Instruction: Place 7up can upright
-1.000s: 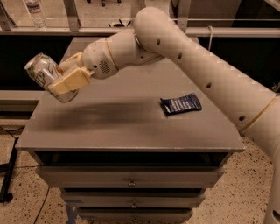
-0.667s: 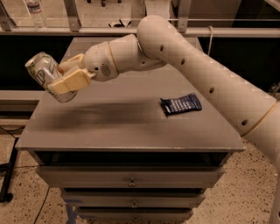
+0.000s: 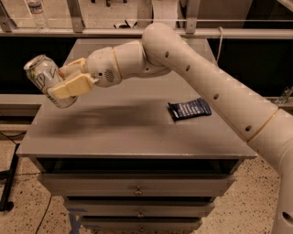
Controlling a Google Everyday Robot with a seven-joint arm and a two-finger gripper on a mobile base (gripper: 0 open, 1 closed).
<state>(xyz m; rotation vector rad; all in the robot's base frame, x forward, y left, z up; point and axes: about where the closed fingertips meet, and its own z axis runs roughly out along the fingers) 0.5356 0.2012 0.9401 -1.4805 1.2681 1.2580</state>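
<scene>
The 7up can (image 3: 42,76) is silver-white with green markings and a shiny top. It is held in the air at the left, tilted with its top up and to the left, above the left edge of the grey table (image 3: 132,132). My gripper (image 3: 67,80) is shut on the can, with one cream finger (image 3: 72,87) across its front and the other behind it. The white arm reaches in from the lower right across the table.
A flat dark blue packet (image 3: 189,109) lies on the table's right side, under the arm. The table has drawers (image 3: 137,185) below its front edge. A plastic bottle (image 3: 36,11) stands on a shelf behind, at the upper left.
The arm has shifted slightly, but the can has hardly moved; the can stays in the gripper's hold with much the same tilt.
</scene>
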